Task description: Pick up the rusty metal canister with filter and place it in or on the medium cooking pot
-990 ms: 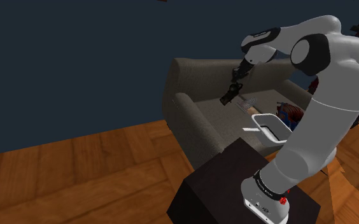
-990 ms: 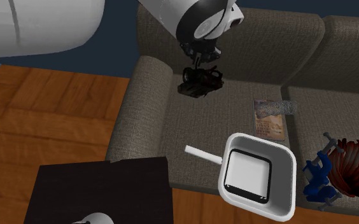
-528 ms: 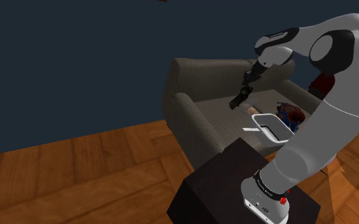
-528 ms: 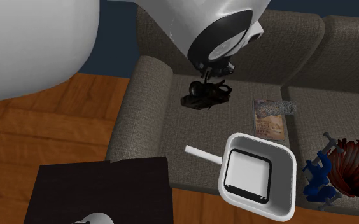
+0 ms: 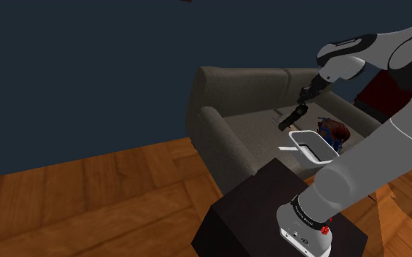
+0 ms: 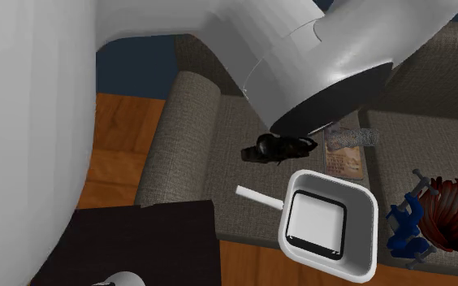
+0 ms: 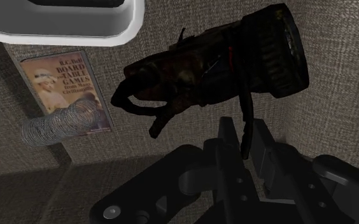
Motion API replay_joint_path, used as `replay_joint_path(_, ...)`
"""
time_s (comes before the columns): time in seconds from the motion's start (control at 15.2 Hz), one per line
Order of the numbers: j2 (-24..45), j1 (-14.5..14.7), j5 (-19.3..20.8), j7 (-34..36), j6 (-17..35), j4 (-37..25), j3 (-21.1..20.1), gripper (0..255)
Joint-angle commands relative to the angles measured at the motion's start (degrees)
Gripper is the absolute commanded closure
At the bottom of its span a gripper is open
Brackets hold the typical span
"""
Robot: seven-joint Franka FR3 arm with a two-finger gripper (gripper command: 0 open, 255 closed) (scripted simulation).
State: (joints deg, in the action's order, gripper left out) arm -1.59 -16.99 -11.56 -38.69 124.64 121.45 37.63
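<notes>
The canister (image 7: 235,57) is a dark, rust-mottled cylinder with a ribbed filter end and thin black straps. It hangs tilted on its side above the sofa seat. My gripper (image 7: 246,137) is shut on one of its thin straps, with the body dangling beyond the fingertips. The pot (image 6: 367,244) is white and squarish with rounded corners and a straight handle (image 6: 256,195); it stands on the seat's front edge. In the second exterior view the canister (image 6: 276,149) hovers just beside the pot's far corner. In the shoulder view the gripper (image 5: 304,98) and canister (image 5: 292,118) are just above the pot (image 5: 310,142).
A board-games book (image 6: 345,154) lies on the grey sofa (image 6: 195,138) behind the pot, with a metal coil (image 7: 60,124) on it. A blue clamp (image 6: 406,223) and a brown ribbed object (image 6: 455,207) sit beside the pot. The black stand (image 5: 248,212) is in front on a wooden floor.
The arm has swung toward the shoulder view's right, carrying the canister from over the sofa's armrest side down toward the pot. The grip is unchanged.
</notes>
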Motion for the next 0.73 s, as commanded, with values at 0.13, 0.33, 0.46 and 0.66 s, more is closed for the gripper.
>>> replay_joint_path(0.13,-4.0,-2.4,2.9,-2.9,-1.9,1.7,2.3,255)
replay_joint_path(0.33,-6.6,-4.3,4.9,-5.3,-3.6,2.4,4.0,255)
replay_joint_path(0.46,-8.0,-5.7,6.1,-7.1,-4.9,2.5,5.3,255)
replay_joint_path(0.66,-7.0,-5.5,5.2,-8.1,-2.7,4.0,5.7,255)
